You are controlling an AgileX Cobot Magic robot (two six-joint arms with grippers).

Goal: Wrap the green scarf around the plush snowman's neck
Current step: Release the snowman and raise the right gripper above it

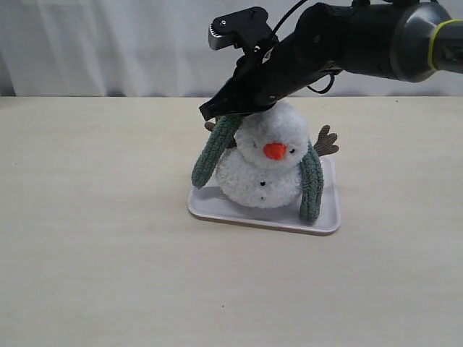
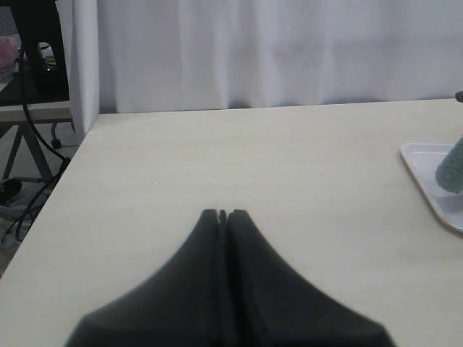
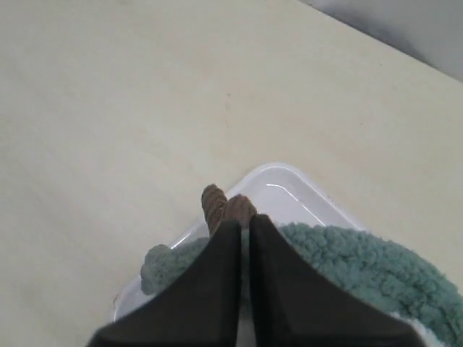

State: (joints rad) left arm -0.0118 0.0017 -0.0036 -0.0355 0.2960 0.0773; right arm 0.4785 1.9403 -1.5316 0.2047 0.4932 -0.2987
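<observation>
The plush snowman (image 1: 264, 163) sits upright on a white tray (image 1: 325, 220). The green scarf (image 1: 213, 155) runs behind its neck, and one end hangs down each side of the body. My right gripper (image 1: 217, 112) reaches across over the head to the scarf's left-hand part. In the right wrist view the right gripper (image 3: 244, 220) is shut on the green scarf (image 3: 362, 267), with fleece showing in the thin gap, just above a brown twig arm (image 3: 217, 202). My left gripper (image 2: 224, 214) is shut and empty over bare table, and does not show in the exterior view.
The tray's rim (image 3: 289, 188) lies under the right gripper. In the left wrist view the tray corner (image 2: 427, 163) and a scarf end (image 2: 452, 170) sit far to one side. A white curtain hangs behind the table, whose edge (image 2: 51, 195) drops off near a stand with cables.
</observation>
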